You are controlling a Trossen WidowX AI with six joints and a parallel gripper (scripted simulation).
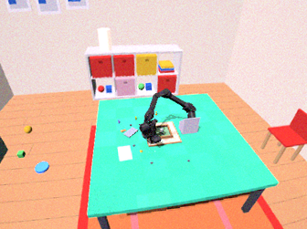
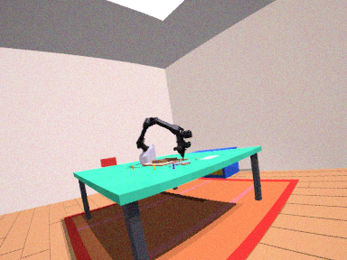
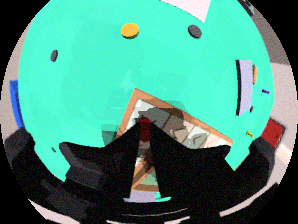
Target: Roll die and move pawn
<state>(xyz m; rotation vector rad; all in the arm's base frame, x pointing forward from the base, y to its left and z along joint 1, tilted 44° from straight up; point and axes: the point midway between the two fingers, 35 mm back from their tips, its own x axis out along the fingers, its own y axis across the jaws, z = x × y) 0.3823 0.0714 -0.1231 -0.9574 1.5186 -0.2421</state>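
Observation:
The board point(image 1: 176, 140) point(image 2: 159, 161) point(image 3: 143, 102) lies at the table's middle, a tan frame of squares around a green dice tray point(image 3: 200, 140). My gripper point(image 1: 148, 134) point(image 2: 182, 156) point(image 3: 144, 125) is down at the board's left edge, with the fingers drawn close together. In the wrist view a small red pawn point(image 3: 141, 121) shows between the fingertips, pinched on the ring of squares. The arm hides the left part of the tray in the top view, the exterior view sees the board nearly edge-on, and I cannot make out the die or its top face.
A white card point(image 1: 124, 152) and a grey card point(image 1: 130, 132) lie on the green table left of the board. The arm's grey base point(image 1: 190, 125) stands right of it. Small coloured pieces, such as an orange disc point(image 3: 129, 28), are scattered about.

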